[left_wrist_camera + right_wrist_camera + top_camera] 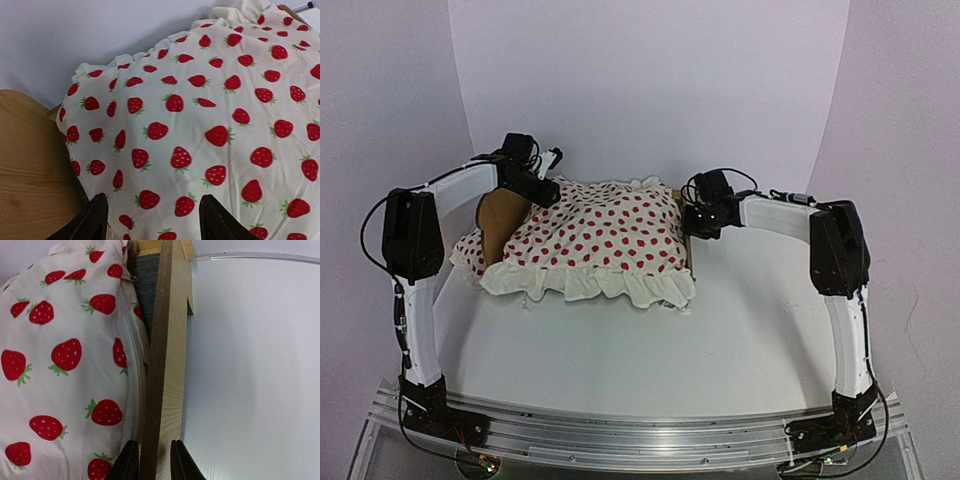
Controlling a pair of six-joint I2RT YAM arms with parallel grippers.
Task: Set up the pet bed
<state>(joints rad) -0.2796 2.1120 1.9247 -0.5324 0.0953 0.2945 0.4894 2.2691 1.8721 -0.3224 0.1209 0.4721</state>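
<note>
The pet bed [500, 215] is a light plywood frame in the middle of the table, mostly buried under a white strawberry-print ruffled blanket [600, 235]. Its wavy headboard [30, 165] shows at the left. My left gripper [545, 185] hovers open over the blanket [200, 110] beside the headboard, and the cloth lies below its spread jaws [152, 217]. My right gripper [700, 222] is at the bed's right end. There its jaws [154, 460] are shut on the upright plywood board [167, 365], one finger on each face. Grey felt [147, 285] shows inside that board.
The white table [250, 365] stretches right of the bed and toward the arm bases. A bit of dotted cloth [470, 255] sticks out below the headboard at the left. A white curved backdrop rises behind the bed.
</note>
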